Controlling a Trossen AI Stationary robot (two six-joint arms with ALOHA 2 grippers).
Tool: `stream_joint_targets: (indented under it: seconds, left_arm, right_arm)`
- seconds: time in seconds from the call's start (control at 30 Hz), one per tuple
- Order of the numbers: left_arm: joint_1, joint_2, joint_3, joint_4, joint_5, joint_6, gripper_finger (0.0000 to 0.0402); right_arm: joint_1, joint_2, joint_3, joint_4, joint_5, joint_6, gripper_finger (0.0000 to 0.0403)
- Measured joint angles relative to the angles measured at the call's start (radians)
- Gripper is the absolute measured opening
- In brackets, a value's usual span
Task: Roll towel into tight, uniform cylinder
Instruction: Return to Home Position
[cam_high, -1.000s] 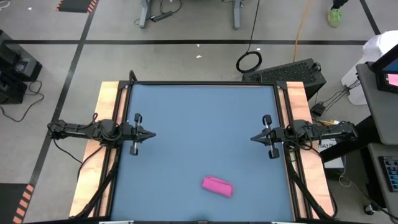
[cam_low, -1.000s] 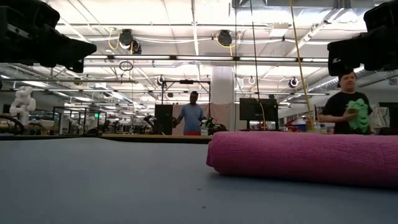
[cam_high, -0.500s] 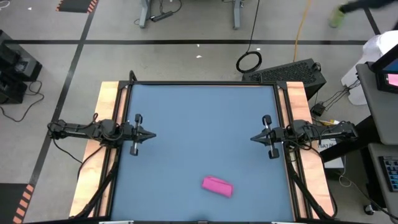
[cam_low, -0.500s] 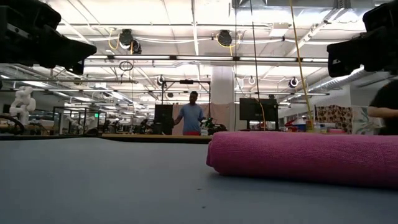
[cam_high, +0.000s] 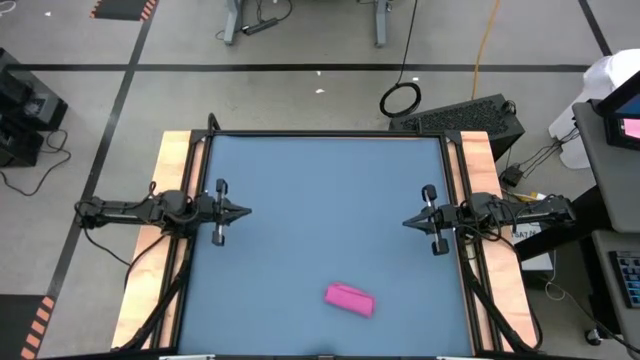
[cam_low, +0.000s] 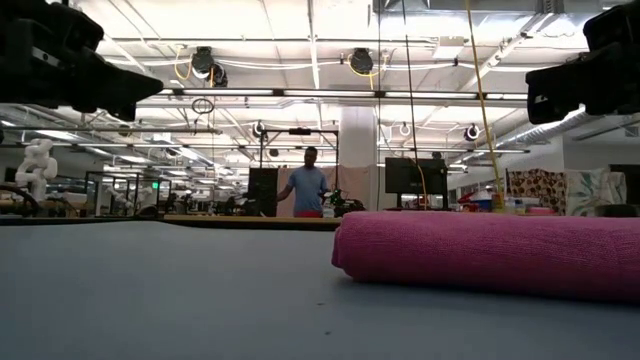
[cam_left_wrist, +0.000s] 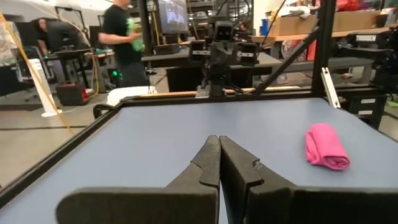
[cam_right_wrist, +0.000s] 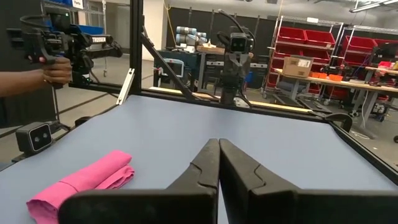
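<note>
Lying near the front edge of the blue bench (cam_high: 320, 180), a little right of centre, the cylinder (cam_high: 350, 299) is a stubby pink roll, well apart from both arms. Farther back, the left gripper (cam_high: 243, 211) and right gripper (cam_high: 408, 222) hover at opposite side edges, each with jaws together on nothing; homing well, I judge, means keeping both high and wide so nothing brushes the roll loose. Beyond the bench, a person (cam_low: 308, 187) stands in the room.
</note>
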Motion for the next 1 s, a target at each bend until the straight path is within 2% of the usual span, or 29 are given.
stream_joint_targets:
  seconds: [0.23,1.0]
  left_arm:
    - [0.012,0.000,0.000,-0.007,0.038,-0.023,0.0003]
    - [0.012,0.000,0.000,-0.001,0.039,-0.022,0.0003]
  right_arm:
    - [0.000,0.000,0.000,0.000,0.000,0.000,0.0000]
    - [0.000,0.000,0.000,0.000,0.000,0.000,0.0000]
